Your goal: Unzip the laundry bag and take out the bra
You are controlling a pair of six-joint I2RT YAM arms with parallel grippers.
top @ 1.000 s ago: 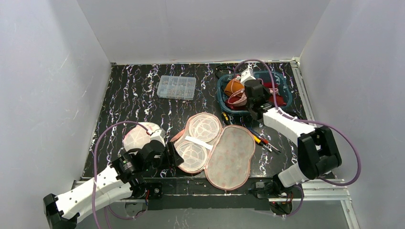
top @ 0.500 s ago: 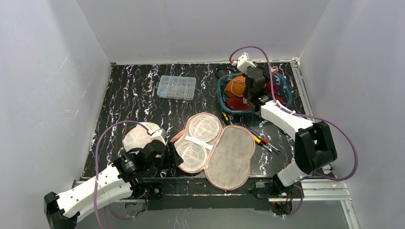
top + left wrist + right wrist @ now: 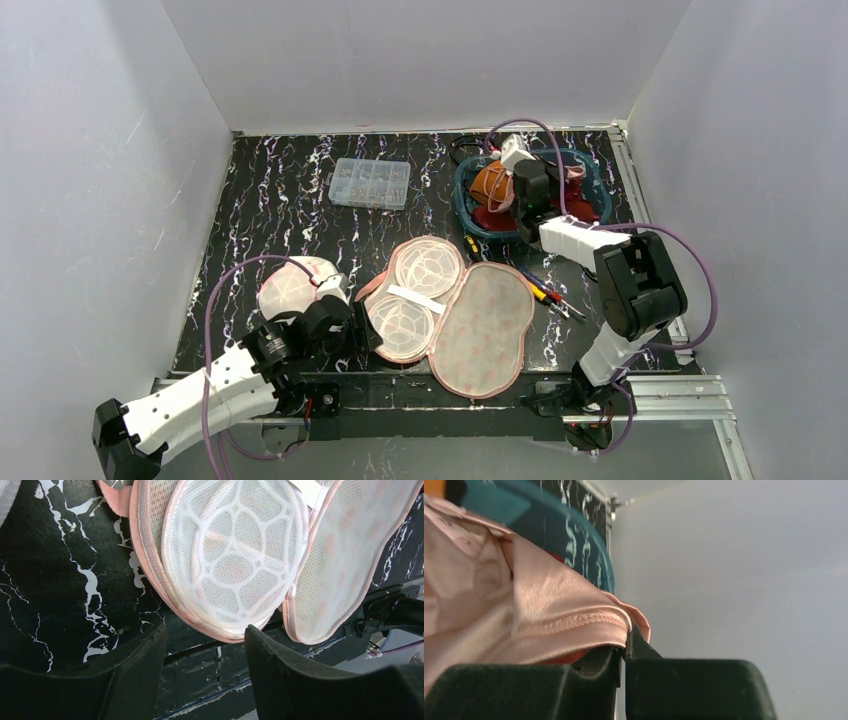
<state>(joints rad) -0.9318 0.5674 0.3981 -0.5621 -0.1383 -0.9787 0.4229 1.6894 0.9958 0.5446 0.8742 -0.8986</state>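
I am working on a black table (image 3: 280, 200) veined with white, boxed in by plain pale walls (image 3: 420, 60) on the left, back and right. A metal rail (image 3: 660, 395) is running along its near edge.

My right gripper (image 3: 524, 190) is reaching over the teal basket (image 3: 463, 205) at the far right of the table. Its fingers (image 3: 589, 680) are pinched tight on a fold of the pink bra (image 3: 549, 615), gripping the stitched hem, and the cloth is draping down toward the basket's rim. Orange and red things are lying in the basket beneath it.

My left gripper (image 3: 362, 330) is hovering low at the near edge, fingers (image 3: 135, 665) spread apart and grasping nothing. Just beyond them the laundry bag (image 3: 450, 310) is lying unzipped and spread flat, its pink-trimmed lid folded out to the right and its white mesh cups facing up.

A round white mesh piece (image 3: 290, 285) is sitting just behind my left arm. A clear compartment box (image 3: 370, 183) is resting toward the back, and some screwdrivers (image 3: 545, 293) are lying between the bag and the basket.
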